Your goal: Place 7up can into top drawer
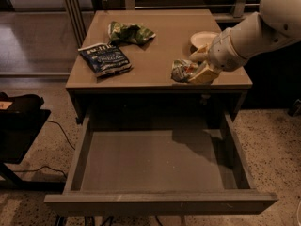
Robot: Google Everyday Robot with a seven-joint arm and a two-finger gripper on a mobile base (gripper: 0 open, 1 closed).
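One 7up can [182,71], small, crumpled and silvery with green markings, sits at the front right of the table top, just behind the front edge. Whether it rests on the wood or hangs just above it cannot be told. Its long axis seems to run roughly left to right across the picture, with the free end pointing left towards the middle of the table, but the dents make this uncertain.

One gripper [197,66] has closed its two tan fingers [205,74] on the right part of the can, one finger behind it and one in front. The single white arm [249,32] comes in from the upper right and slopes down and to the left, with its wrist just right of the can.

One white bowl [203,38] lies just behind the gripper. One green chip bag [129,32] lies at the back left of the table [160,13], and one blue chip bag [104,59] lies near the left edge. Both bags are well apart from the can.

Below the table top, one top drawer [150,161] is pulled fully open towards the viewer. Its flat grey-brown bottom is bare.
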